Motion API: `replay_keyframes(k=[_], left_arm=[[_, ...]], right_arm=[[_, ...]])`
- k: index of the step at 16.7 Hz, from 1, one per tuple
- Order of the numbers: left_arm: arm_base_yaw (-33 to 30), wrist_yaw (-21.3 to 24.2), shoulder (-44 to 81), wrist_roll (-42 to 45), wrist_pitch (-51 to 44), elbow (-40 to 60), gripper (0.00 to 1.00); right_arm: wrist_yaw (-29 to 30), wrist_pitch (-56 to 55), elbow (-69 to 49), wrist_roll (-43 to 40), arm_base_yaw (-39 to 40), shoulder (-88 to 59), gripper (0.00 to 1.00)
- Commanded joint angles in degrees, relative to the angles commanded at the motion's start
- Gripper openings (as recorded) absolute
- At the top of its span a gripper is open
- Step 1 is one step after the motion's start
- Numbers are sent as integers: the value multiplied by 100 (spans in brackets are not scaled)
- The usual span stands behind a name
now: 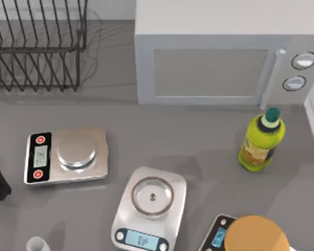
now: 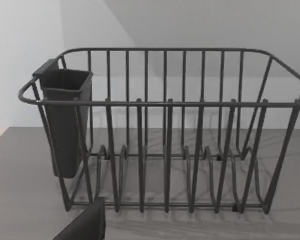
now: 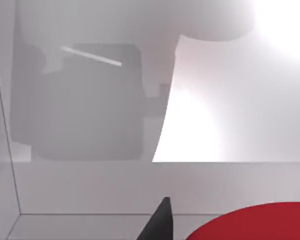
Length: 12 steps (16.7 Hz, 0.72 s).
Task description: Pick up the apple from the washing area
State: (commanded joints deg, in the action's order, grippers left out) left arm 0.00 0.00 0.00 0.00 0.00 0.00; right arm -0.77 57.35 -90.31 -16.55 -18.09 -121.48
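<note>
Surface: grey table [image 1: 209,141], white microwave [image 1: 220,57] at rear.
Apple: smooth red ball [image 3: 255,222] in white basin [image 3: 90,200], beside right gripper's dark fingertip [image 3: 160,222].
Left arm: facing dark wire rack [image 2: 165,130].
Finger spacing: cannot tell.

you have a grey table [image 1: 209,141] under even, soft light. a pale microwave [image 1: 220,57] stands at its back, right of centre, and a dark wire dish rack [image 1: 36,47] sits at the back left, with a dark cutlery holder [image 2: 65,120] hung on one end. behind the rack you see a plain white wall [image 2: 20,50]. the right wrist view shows bright white surfaces.
</note>
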Motion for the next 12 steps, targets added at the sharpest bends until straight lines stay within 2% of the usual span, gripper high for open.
replay_keyframes(k=[3, 6, 12], left_arm=[[0, 0, 0, 0, 0, 0, 100], [0, 0, 0, 0, 0, 0, 100], [0, 0, 0, 0, 0, 0, 100]], right_arm=[[-4, 1334, -814, -9, -3, 430, 0], [-6, 2170, -1407, -9, 1, 807, 0], [-7, 2457, -1642, -8, 5, 970, 0]])
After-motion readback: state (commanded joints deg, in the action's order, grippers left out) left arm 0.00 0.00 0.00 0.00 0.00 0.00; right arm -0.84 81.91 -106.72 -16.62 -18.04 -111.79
